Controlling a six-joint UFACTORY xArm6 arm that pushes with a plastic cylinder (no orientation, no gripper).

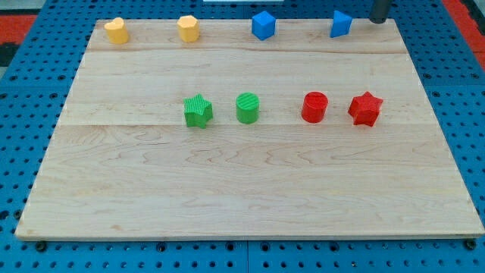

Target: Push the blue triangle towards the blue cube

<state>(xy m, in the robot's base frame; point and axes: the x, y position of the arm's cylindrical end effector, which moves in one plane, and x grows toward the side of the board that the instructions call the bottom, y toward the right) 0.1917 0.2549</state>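
Camera view is showing a pale wooden worktop [250,189] lying on a blue perforated base [470,91], with red patches showing at the view's top corners. My tip [378,21] is standing at the view's top right, on the worktop's far edge; it is a plain rod with no pincer, so no opening state is applying.

Just to the view's left of my tip, close but apart, the blue triangle [341,24] is sitting. Its narrow end seems to be pointing toward the view's right, with its long axis running roughly along the far edge, though it is too small to be sure. Further left along that edge, the blue cube [263,25] is resting, well apart from the triangle.

Beyond it, far from my tip, two yellow blocks [188,29] [116,30] are sitting. Below my tip, across the worktop's middle, a red star [365,108], a red cylinder [314,107], a green cylinder [247,108] and a green star [198,111] are forming a row.
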